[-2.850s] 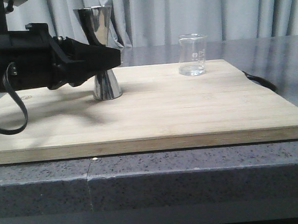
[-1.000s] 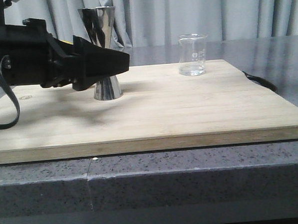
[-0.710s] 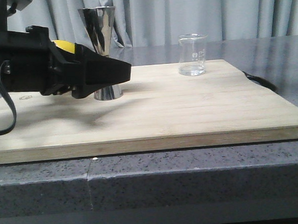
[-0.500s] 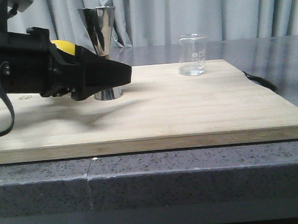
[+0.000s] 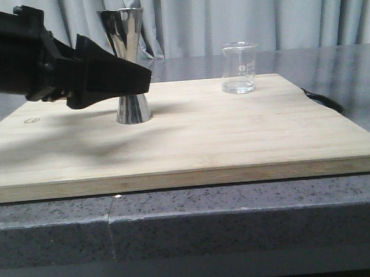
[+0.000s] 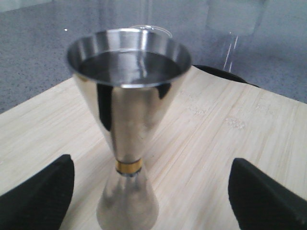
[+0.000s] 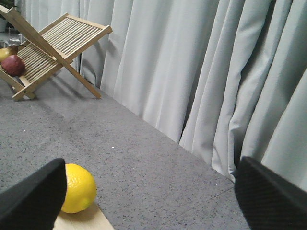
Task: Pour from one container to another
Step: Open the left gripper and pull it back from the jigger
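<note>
A: Where is the tall shiny steel hourglass jigger (image 5: pixel 128 67) with the gold band at its waist?

B: Upright on the pale wooden board (image 5: pixel 191 138), toward its far left part. The board lies on the grey speckled stone bench (image 5: pixel 239 216). In the left wrist view dark liquid shows in the jigger's upper cup.

A: And the small clear glass beaker (image 5: pixel 239 67) with white printed marks?

B: Also upright on the board, near its far edge and well to the right of the jigger. A little clear liquid sits at its bottom.

A: What about the left gripper (image 6: pixel 148 184)?

B: Its black fingers (image 6: pixel 38 194) are spread wide, one on each side of the jigger's lower half, not touching it. It holds nothing.

A: The right gripper (image 7: pixel 148 196)?

B: Wide open too, and empty. Its camera shows grey curtains (image 7: pixel 201 72), a yellow lemon (image 7: pixel 79 187) at a wooden corner, and a slatted wooden rack (image 7: pixel 53 45) with fruit.
</note>
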Robot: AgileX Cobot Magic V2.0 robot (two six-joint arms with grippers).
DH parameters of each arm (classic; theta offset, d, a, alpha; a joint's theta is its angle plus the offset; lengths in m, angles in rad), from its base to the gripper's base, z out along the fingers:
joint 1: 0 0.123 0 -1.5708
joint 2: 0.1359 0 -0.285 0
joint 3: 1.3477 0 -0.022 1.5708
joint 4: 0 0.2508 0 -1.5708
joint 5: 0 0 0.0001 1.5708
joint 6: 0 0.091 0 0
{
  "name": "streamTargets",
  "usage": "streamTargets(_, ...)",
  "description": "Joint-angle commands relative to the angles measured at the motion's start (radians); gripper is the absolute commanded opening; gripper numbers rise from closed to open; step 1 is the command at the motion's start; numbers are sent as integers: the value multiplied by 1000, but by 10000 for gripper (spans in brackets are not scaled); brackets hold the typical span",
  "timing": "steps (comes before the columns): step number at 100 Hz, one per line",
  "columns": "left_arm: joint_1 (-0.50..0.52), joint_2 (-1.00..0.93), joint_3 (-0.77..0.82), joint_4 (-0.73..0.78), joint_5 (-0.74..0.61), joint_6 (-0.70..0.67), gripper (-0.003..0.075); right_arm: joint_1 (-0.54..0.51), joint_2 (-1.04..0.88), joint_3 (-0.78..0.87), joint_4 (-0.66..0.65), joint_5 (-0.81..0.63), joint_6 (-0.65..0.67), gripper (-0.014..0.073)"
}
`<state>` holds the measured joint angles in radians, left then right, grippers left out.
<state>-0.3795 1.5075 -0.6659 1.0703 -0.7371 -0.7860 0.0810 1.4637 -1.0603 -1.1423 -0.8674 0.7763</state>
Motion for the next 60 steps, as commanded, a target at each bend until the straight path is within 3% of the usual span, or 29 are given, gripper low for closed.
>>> streamTargets(1, 2, -60, -21, 25, -16, -56, 604, -4, -40, -33, 44, -30, 1, 641)
streamTargets(35, 2, -215, -21, 81, 164, -112, 603, -4, -40, -33, 44, 12, 22, 640)
streamTargets(60, 2, -403, -21, 78, 452, -112, 603, -4, -40, -33, 44, 155, 22, 640)
